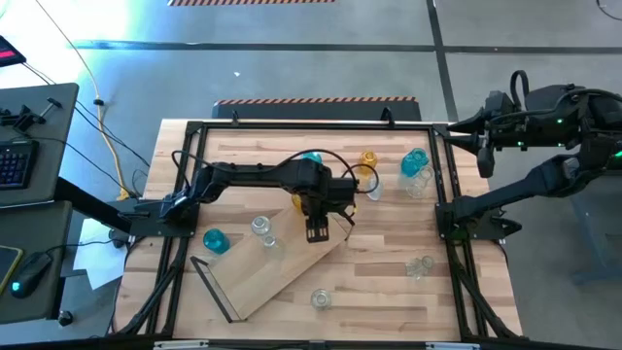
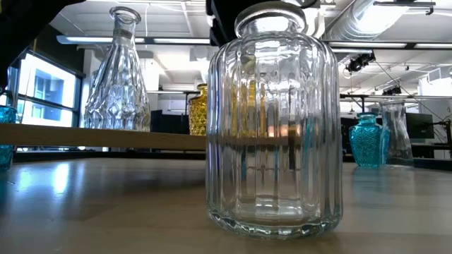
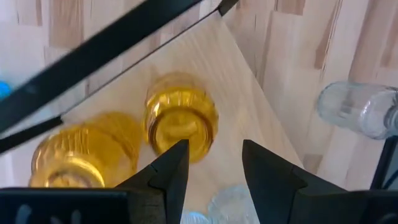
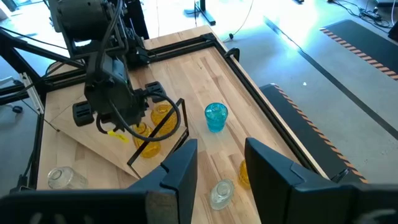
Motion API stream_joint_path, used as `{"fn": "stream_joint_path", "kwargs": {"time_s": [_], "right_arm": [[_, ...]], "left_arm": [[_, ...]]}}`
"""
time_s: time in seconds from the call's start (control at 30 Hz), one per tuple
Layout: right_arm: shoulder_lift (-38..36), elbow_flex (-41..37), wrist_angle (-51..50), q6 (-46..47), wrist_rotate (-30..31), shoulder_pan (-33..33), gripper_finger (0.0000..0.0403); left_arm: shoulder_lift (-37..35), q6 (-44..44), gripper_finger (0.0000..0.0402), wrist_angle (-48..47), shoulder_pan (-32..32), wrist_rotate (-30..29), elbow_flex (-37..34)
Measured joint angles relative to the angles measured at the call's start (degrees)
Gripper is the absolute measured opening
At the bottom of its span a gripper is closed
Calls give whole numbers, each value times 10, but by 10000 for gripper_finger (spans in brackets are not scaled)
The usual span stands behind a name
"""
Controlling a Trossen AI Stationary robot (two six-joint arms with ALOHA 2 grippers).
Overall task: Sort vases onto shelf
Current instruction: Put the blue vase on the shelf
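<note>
My left gripper (image 1: 316, 231) (image 3: 214, 155) is open and hovers over the right end of the shelf (image 1: 277, 267), a light board lying slantwise on the table. Two amber vases (image 3: 180, 121) (image 3: 81, 149) stand on the board just beyond its fingertips, beside the black wire frame (image 3: 93, 53); I see no touch. On the table stand teal vases (image 1: 216, 240) (image 1: 415, 160), clear ones (image 1: 321, 298) (image 1: 420, 264) and an amber one (image 1: 367, 158). A clear vase (image 1: 262, 228) stands on the board. My right gripper (image 4: 221, 155) (image 1: 476, 141) waits open, high over the table's right far corner.
A ribbed clear vase (image 2: 272, 120) stands close to the low camera, near the table's near edge. A black metal frame (image 1: 447, 194) runs around the tabletop. A clear vase (image 3: 360, 109) stands on the table beside the board's end. A desk with a keyboard (image 1: 15, 160) is left of the table.
</note>
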Motion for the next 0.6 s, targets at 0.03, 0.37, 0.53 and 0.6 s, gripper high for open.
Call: {"fn": "stream_joint_path", "kwargs": {"time_s": [0.03,0.37,0.53,0.6], "right_arm": [[0,0,0,0,0,0,117],[0,0,0,-17,0,0,117],[1,0,0,-19,0,0,117],[1,0,0,-19,0,0,117]], "left_arm": [[-5,-4,141,-6,0,0,-1],[-71,-39,141,21,-4,-54,0],[-126,-58,141,32,-3,-150,0],[-151,-64,141,32,-3,-191,0]]}}
